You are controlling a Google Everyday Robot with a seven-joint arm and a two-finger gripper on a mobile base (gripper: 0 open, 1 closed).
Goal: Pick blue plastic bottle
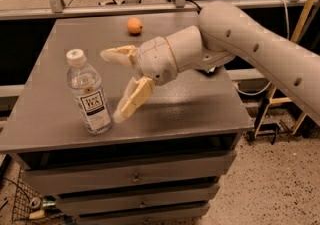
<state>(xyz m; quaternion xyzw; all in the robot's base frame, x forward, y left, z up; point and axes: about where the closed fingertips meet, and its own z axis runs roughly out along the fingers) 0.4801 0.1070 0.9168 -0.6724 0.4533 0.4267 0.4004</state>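
Camera view: approach step, grasp not yet made. The blue plastic bottle (90,94) stands upright on the front-left part of the grey cabinet top (200,104); clear body, white cap, dark-and-white label. The gripper (110,86) hangs just to the bottle's right, at label height, pointing at it from the side. Its fingers are spread wide and hold nothing: the upper finger (119,54) sits level with the bottle's shoulder, the lower finger (131,100) slants down toward the base. The lower tip is just beside the bottle wall; I can't tell whether it touches. Judgement: the bottle isn't yet between the fingers, so the next move calls for sliding the gripper further left until both fingers flank the body, then closing and lifting. Approach gently, as a nudge could tip it. An orange (134,25) lies well apart at the back.
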